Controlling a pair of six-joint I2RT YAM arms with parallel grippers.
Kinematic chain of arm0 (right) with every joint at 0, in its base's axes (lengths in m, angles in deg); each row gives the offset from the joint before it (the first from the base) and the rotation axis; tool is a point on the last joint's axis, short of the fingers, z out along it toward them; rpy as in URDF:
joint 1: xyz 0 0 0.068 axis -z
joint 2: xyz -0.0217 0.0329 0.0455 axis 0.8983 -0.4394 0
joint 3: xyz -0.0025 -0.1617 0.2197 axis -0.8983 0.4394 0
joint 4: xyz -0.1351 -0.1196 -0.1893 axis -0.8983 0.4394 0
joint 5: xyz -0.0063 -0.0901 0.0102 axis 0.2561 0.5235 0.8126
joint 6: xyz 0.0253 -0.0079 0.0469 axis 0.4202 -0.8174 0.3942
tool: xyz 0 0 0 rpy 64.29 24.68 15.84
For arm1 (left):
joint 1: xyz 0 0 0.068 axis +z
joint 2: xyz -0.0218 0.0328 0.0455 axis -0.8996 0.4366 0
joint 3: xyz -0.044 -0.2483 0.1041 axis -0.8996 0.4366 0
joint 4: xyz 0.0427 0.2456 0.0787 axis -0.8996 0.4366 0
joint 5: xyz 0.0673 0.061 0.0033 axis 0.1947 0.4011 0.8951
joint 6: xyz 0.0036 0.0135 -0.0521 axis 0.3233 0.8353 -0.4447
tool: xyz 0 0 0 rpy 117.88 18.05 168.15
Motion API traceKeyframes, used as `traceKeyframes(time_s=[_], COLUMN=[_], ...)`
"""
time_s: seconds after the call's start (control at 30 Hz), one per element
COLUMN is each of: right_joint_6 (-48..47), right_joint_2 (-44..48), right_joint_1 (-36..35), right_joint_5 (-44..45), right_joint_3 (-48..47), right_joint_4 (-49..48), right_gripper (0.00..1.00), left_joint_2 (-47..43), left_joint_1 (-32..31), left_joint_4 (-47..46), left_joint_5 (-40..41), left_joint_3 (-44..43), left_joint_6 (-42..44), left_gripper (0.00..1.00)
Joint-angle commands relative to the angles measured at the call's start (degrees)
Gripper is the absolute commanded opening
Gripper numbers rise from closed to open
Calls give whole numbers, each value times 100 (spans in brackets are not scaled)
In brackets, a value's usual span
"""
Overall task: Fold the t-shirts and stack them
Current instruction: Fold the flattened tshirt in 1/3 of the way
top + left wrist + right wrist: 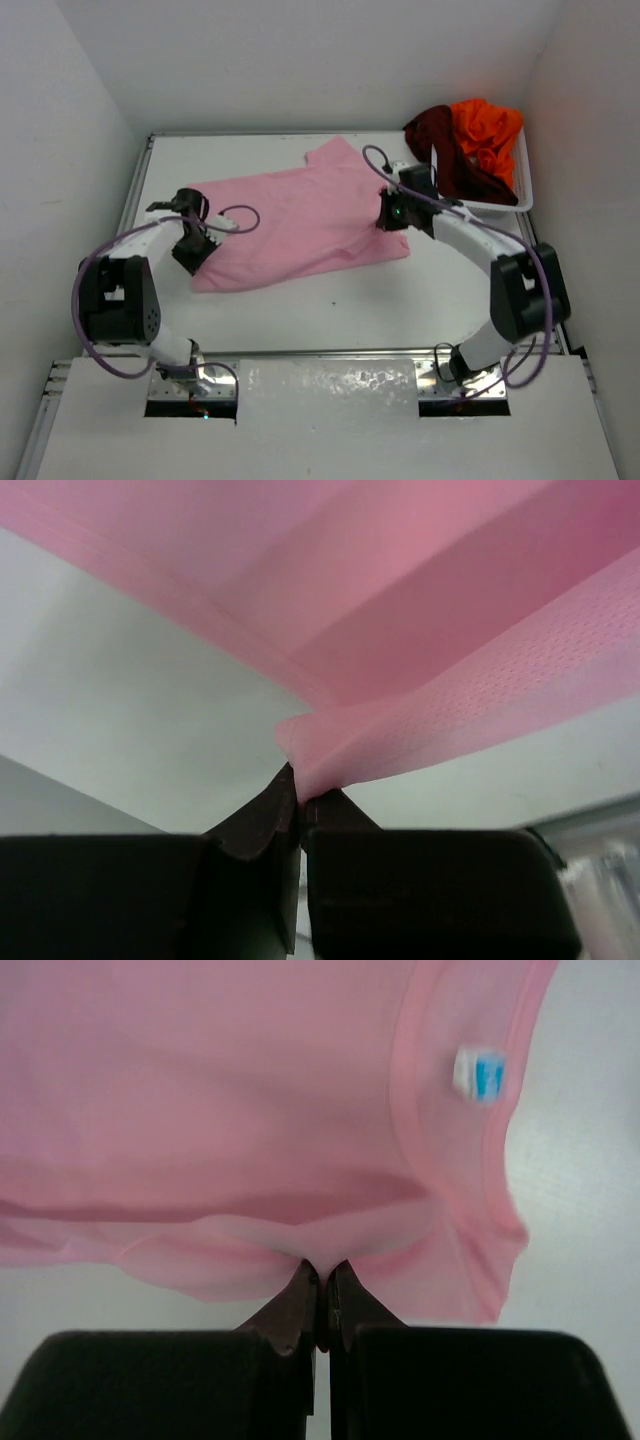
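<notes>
Both grippers I'm driving clamp the pink t-shirt (300, 215) spread between them: left gripper (298, 795) on a hem fold, right gripper (322, 1278) near the collar (tag (478, 1072) just beyond). Past the right gripper, the other t-shirts (470, 145) lie heaped.

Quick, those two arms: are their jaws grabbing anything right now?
The left gripper: shut on the pink t-shirt.
The right gripper: shut on the pink t-shirt too.

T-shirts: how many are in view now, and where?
3. The pink t-shirt lies spread mid-table, pinched by the left end effector and right end effector. The maroon t-shirt and orange t-shirt are heaped in the white basket, far right; more may hide beneath.
</notes>
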State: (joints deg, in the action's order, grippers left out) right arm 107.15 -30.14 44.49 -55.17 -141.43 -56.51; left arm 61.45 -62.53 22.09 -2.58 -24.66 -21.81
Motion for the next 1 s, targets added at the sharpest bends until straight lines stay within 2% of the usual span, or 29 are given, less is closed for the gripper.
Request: traceKeyframes(time_s=[0.0, 0.17, 0.6, 0.77, 0.8, 0.83, 0.87, 0.93, 0.97], right_joint_6=[-127, -154, -145, -31, -31, -22, -22, -66, -110], right_joint_2=[-869, -1661, -2382, -2628, -2663, -2742, -2778, -2848, -2918], right_joint_1=[116, 134, 177, 266, 265, 265, 274, 274, 274], right_joint_5=[-9, 218, 746, 598, 527, 474, 413, 543, 640], right_joint_3=[-1073, -1899, -2349, -2375, -2410, -2463, -2490, -2682, -2779], right_joint_4=[-389, -222, -205, -327, -389, -415, -416, -328, -249], right_gripper=[0, 0, 0, 0, 0, 0, 2, 14, 35], left_joint_2=[296, 700, 1430, 1527, 1570, 1588, 1606, 1632, 1650], left_joint_1=[79, 105, 351, 404, 404, 395, 404, 413, 465], left_joint_4=[-447, -746, -1019, -1107, -1098, -1081, -1072, -1063, -1072], left_joint_5=[-95, 63, 573, 547, 521, 486, 485, 485, 555], left_joint_3=[-632, -721, -1143, -1073, -1090, -1099, -1134, -1195, -1248], left_joint_6=[-489, -559, -1104, -1209, -1192, -1192, -1209, -1236, -1262], left_gripper=[0, 0, 0, 0, 1, 8, 24, 28, 35])
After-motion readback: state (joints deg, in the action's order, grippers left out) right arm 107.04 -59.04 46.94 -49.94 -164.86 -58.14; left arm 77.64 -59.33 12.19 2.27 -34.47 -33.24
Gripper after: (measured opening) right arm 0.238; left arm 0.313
